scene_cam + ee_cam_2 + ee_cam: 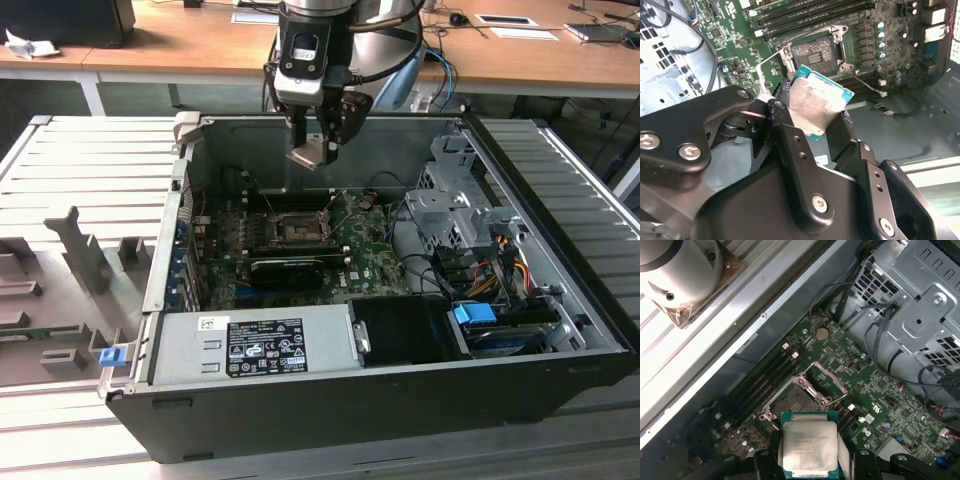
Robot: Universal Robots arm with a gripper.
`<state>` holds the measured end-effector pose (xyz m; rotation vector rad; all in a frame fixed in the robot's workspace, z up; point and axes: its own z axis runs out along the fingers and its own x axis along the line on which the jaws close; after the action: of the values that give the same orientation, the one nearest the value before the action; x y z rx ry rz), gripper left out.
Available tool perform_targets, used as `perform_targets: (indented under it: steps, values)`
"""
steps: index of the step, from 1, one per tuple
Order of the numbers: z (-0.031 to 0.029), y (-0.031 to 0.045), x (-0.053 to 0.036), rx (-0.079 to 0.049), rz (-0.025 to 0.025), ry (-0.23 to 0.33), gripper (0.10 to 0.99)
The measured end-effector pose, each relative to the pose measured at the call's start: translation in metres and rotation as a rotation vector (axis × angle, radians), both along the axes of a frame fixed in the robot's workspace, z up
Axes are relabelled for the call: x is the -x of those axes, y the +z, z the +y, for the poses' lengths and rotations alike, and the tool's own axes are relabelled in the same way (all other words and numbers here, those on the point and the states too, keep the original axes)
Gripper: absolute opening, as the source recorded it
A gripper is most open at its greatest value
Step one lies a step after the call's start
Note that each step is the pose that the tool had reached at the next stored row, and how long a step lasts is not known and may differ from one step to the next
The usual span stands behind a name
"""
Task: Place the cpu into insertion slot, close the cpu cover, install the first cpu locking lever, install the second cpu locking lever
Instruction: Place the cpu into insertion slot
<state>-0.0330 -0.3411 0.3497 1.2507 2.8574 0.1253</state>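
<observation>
Gripper (315, 150) pinching cpu (809, 446) by its edges, held well above the board (370, 262); slot (815, 52) exposed, cover (828, 380) flipped open beside it

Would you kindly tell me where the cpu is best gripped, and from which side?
By two opposite thin edges, coming from its silvery face side, as the gripper holds the cpu now: it is a flat thin square, so this probably leaves its underside free for the insertion slot.

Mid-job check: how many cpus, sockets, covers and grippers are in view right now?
cpu: 1
insertion slot: 1
cpu cover: 1
gripper: 1, fingers shut on the cpu
Total: 4
</observation>
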Motion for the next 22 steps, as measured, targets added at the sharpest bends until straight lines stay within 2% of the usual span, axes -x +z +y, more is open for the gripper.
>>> perform_targets:
  steps: [8,13,22]
  values:
    - [0.0,-0.001,0.0,0.0,0.0,-0.105,0.529]
    - [0.0,-0.0019,0.0,0.0,0.0,-0.147,0.529]
    - [0.0,-0.0068,-0.0001,0.0,0.0,-0.161,0.529]
